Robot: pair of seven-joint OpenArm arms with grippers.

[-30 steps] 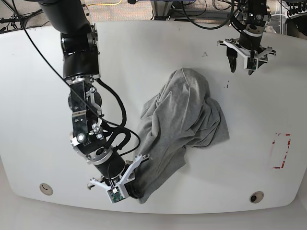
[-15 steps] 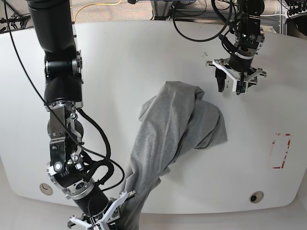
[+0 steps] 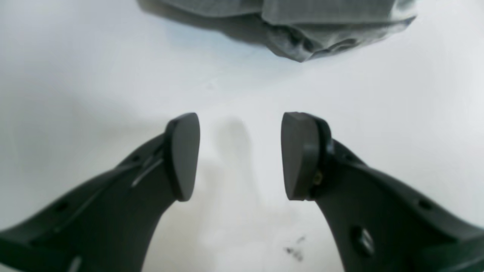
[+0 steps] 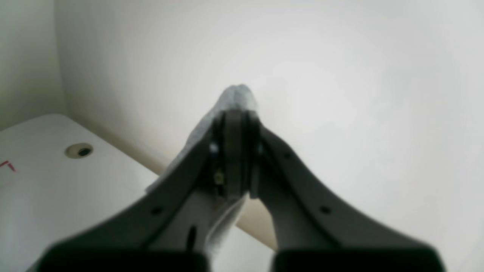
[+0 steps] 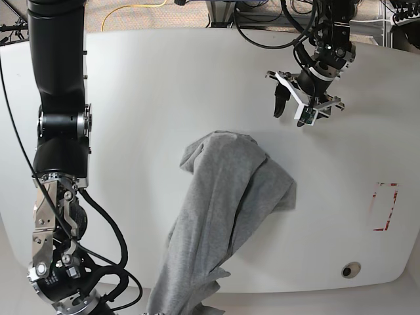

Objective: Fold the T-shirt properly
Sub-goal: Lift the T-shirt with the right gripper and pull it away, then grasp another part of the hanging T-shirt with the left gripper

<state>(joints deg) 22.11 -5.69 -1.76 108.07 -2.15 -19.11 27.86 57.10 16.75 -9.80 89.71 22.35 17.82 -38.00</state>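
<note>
T-shirt [image 5: 220, 216] hem cut off at base view's bottom edge, right gripper [image 4: 234, 124] out of that frame, chest lettering hidden in folds

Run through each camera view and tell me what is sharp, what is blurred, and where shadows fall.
Left wrist view: the open left gripper is sharp, casting a soft shadow on the white table; the light heather-grey cotton T-shirt is slightly soft. Right wrist view: all blurred, the right gripper pinching cloth. Base view: evenly lit, crisp.

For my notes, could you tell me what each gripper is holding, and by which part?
The right gripper is shut on an edge fold of the T-shirt. The left gripper is open and empty.
</note>
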